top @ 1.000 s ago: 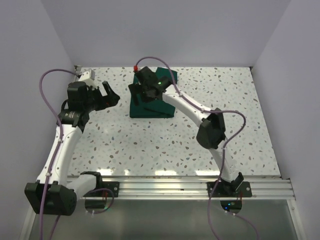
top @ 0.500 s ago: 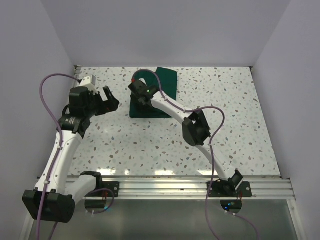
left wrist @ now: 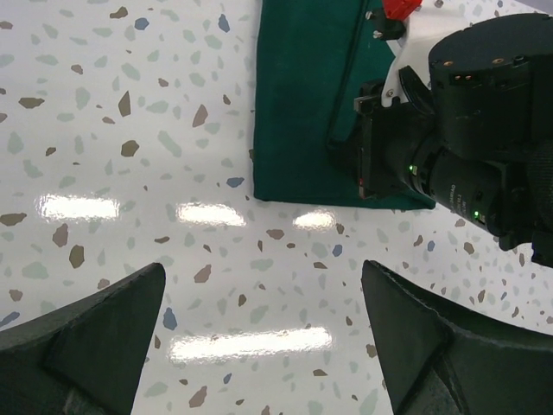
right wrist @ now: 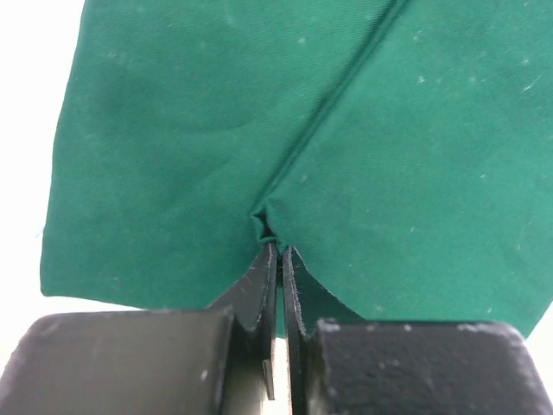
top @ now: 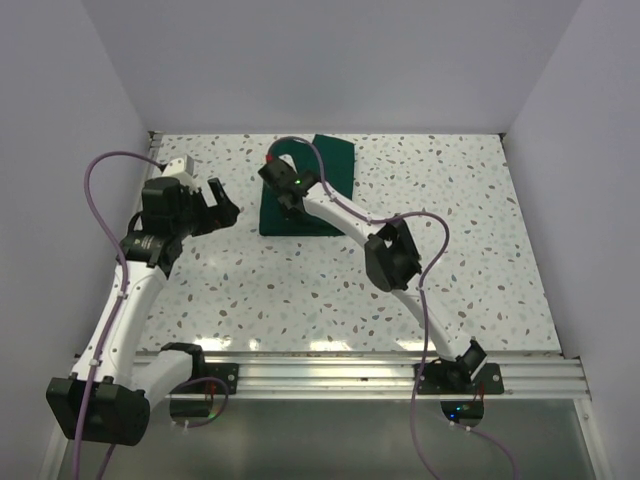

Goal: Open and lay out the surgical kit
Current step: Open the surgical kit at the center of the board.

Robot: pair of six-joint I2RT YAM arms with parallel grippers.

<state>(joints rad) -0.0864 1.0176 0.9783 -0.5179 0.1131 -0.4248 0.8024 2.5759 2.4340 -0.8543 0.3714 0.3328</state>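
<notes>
The surgical kit [top: 303,217] is a dark green cloth bundle lying flat at the back middle of the table, with one flap [top: 336,156] spread toward the back wall. Whatever it wraps is hidden. My right gripper [top: 287,199] is down on the bundle's left part. In the right wrist view the right gripper [right wrist: 281,247] is shut, pinching a small puckered fold of the cloth [right wrist: 173,147] beside a seam. My left gripper [top: 227,203] hovers to the left of the bundle. Its jaws stand wide apart over bare table [left wrist: 263,278], and the kit [left wrist: 298,104] lies ahead of them.
The speckled table [top: 450,220] is boxed in by white walls at the back and on both sides. An aluminium rail [top: 330,375] carrying the arm bases runs along the near edge. Purple cables loop above both arms.
The right arm reached down and left onto the bundle, and its jaws closed from wide apart onto a fold of cloth. The left arm shifted slightly and stayed open.
</notes>
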